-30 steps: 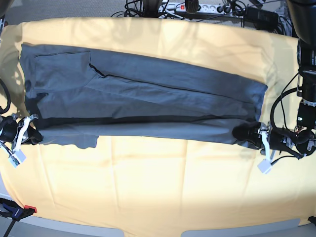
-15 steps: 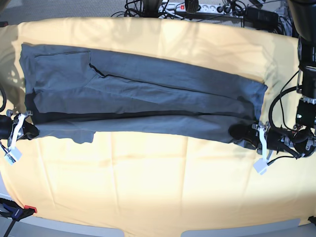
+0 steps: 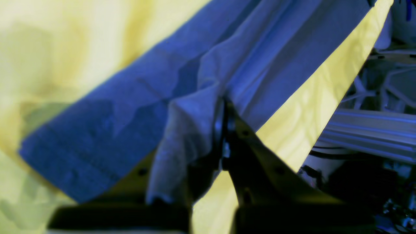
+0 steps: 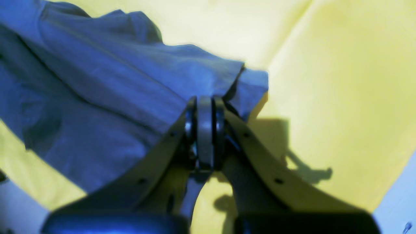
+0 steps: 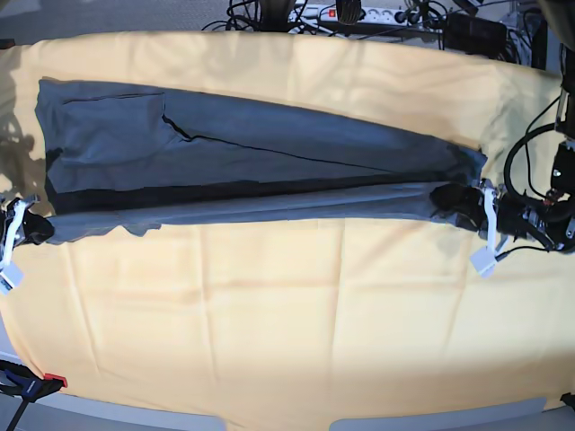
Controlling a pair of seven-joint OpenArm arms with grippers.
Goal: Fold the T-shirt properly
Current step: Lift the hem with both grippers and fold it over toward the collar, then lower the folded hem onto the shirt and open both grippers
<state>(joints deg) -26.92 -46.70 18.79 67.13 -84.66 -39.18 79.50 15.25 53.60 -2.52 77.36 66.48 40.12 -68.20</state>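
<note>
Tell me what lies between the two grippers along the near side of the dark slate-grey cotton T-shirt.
In the base view, the T-shirt's raised near edge spans from the right gripper to the left gripper, above the yellow-orange cloth. Nothing else lies there.

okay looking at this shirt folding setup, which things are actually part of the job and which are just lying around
Part of the job:
- dark slate-grey cotton T-shirt, stretched across the table
- left gripper, shut on the T-shirt's edge
- right gripper, shut on the opposite edge
- large yellow-orange cloth under it, the work surface

Just lying about:
- white power strip and black cables behind the table
- clamp at the front corner
</note>
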